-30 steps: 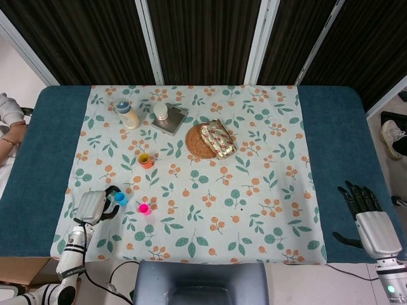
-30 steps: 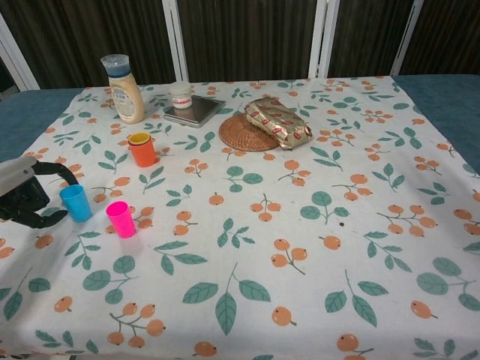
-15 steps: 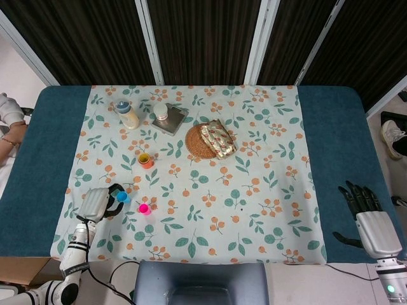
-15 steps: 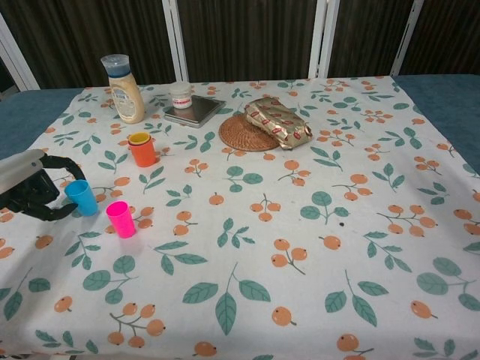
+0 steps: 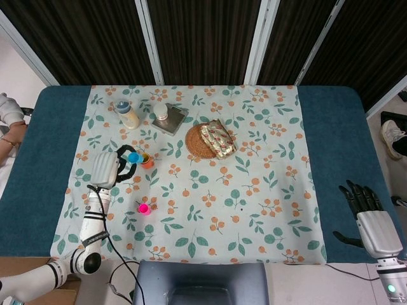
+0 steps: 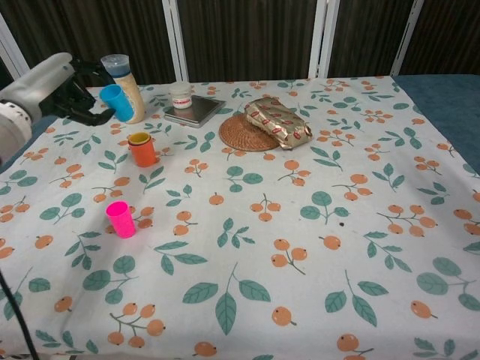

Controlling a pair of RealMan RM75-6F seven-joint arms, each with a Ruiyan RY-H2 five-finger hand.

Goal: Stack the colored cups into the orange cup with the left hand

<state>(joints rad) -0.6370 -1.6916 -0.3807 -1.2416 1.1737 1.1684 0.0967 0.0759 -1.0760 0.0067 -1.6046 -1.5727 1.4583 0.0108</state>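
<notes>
Since the earlier frames, the left robot hand had lifted off the surface and swung toward the orange cup, carrying the blue cup clasped in its curled fingers, tilted in the air. That blue cup hung above and just left of the orange cup, which already seemed to hold a yellow one. The pink cup stood left of the table's centre. The carrying step looked underway; next the blue cup needed centering, righting and lowering in. The right robot hand rested far off, fingers spread, empty.
</notes>
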